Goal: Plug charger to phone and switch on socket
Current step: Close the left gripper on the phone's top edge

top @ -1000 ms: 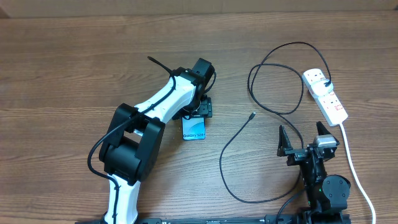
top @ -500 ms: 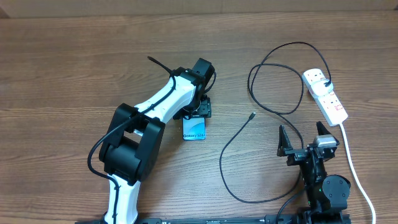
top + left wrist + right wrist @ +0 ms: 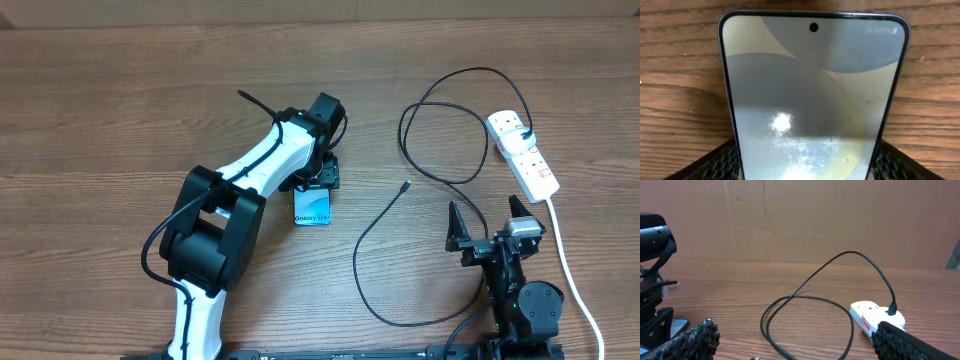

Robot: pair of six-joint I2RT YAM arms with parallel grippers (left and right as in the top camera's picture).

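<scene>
phone position: phone (image 3: 312,206) lies flat and screen-up on the bench (image 3: 120,110), left of centre, under the left wrist.
left fingers: the left fingers (image 3: 720,165) stand on either side of the phone's long edges, against or just beside them. Whether they grip it cannot be told.
right fingers: the right fingers (image 3: 692,341) are spread wide and hold nothing. They sit at the front right of the bench, apart from the cable.
charger, plug end: the cable's black plug sits in a white charger, which is plugged into the far end of the socket (image 3: 535,170). Judged done.
charger, connector end: the connector (image 3: 404,186) lies loose on the bench between phone and socket, well apart from the phone. Not yet plugged in.
socket switch: red switches are visible, but their position cannot be told. Counted as not yet done.
remaining (judgement): bring connector and phone together, seat the connector, then press the switch. Task looks to be at an early stage.
writing, phone: "Galaxy S24" near the bottom edge; anything after the 4 is too small to read. "100%" shows at the screen's top right corner.
writing, socket: none legible.
</scene>
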